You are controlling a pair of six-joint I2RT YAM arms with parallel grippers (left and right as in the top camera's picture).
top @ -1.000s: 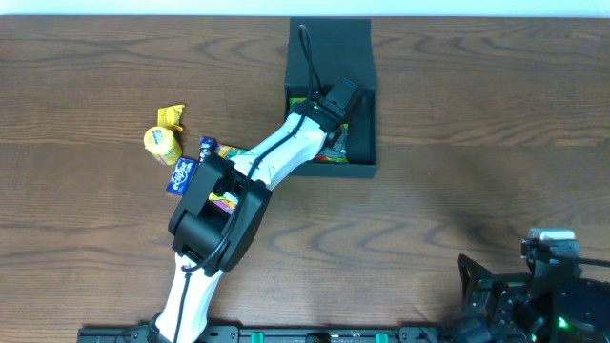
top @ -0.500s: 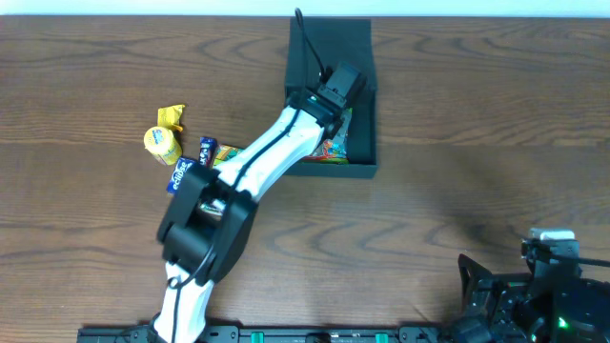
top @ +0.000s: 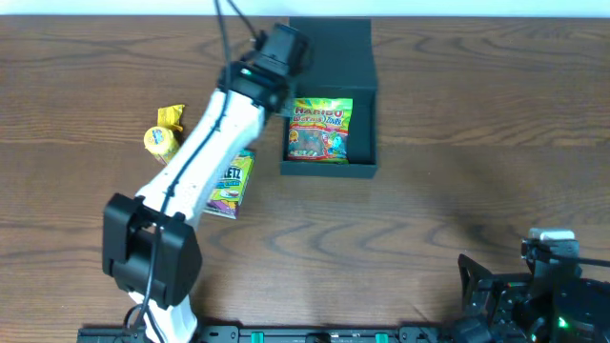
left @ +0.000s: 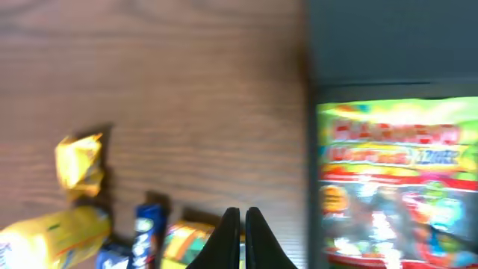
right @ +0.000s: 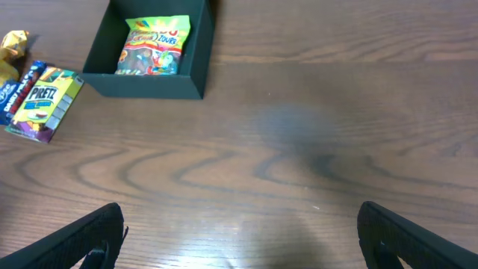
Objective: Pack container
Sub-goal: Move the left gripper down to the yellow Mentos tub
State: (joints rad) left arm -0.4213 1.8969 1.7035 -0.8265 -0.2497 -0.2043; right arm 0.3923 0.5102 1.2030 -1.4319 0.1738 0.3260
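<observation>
The black container (top: 329, 170) stands at the back middle of the table with its lid flap folded back. A Haribo gummy bag (top: 319, 129) lies flat inside it, also seen as the Haribo bag (left: 396, 179) in the left wrist view and the bag (right: 154, 45) in the right wrist view. My left gripper (top: 276, 59) hovers just left of the container's back corner, shut and empty (left: 241, 232). My right gripper (right: 239, 239) rests wide open and empty over the table at the front right (top: 519, 295).
Left of the container lie a Pretz box (top: 229, 181), a yellow round packet (top: 160, 141) and a crumpled yellow wrapper (top: 171, 116). A blue bar (left: 147, 232) lies beside the Pretz box (left: 187, 239). My left arm (top: 191, 171) crosses over these snacks.
My left arm has swung out of the container to the left and back, still shut. The Haribo bag, earlier under the gripper, now lies uncovered in the container.
</observation>
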